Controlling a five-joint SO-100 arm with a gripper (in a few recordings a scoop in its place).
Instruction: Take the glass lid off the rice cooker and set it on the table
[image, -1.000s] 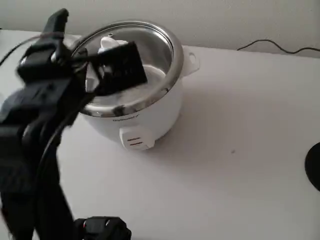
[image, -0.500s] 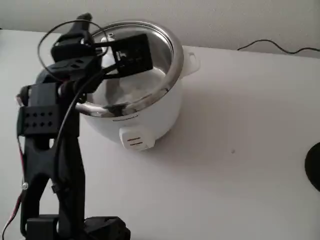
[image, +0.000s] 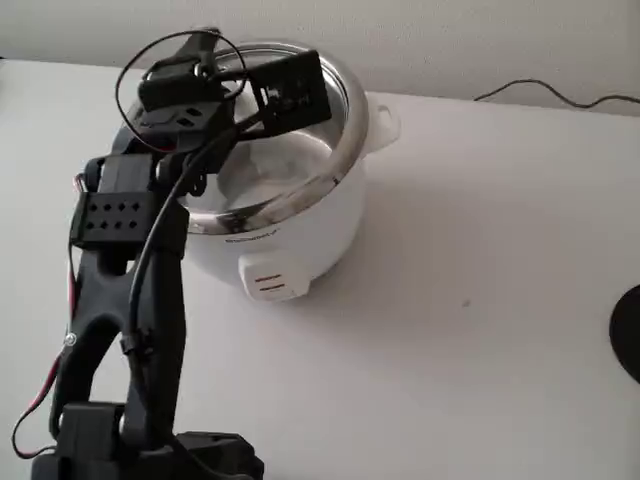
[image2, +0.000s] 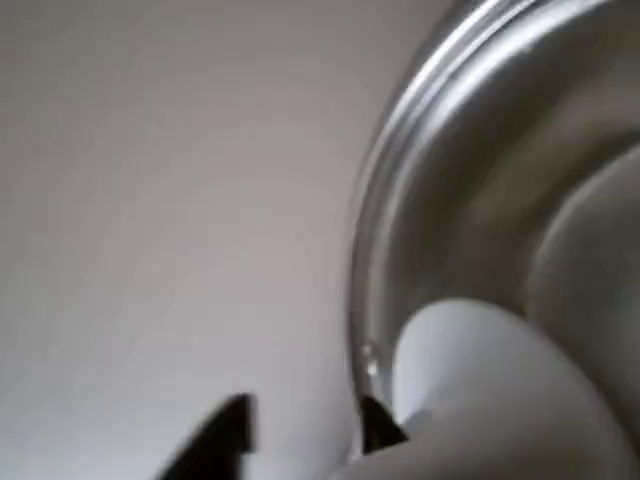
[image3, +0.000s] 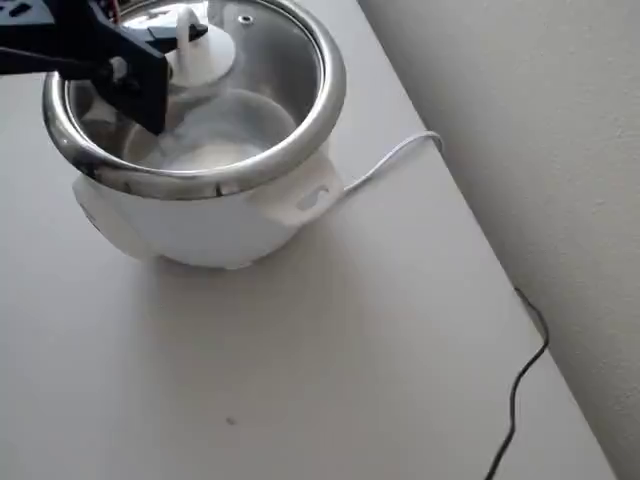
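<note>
The end effector (image3: 180, 45) hovers at the glass lid's (image3: 262, 50) knob (image3: 200, 55) (grip unclear), poised to lift it off the rice cooker (image3: 210, 215).

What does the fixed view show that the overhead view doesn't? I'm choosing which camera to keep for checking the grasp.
Only the overhead view shows the arm's black base and links, the cooker's front switch and a dark object at the right edge.

The fixed view, not the overhead one, shows the lid's white knob, the steam hole and the white cord along the table.

Both show the rice cooker with the glass lid on it, the gripper above it and a dark cable.
</note>
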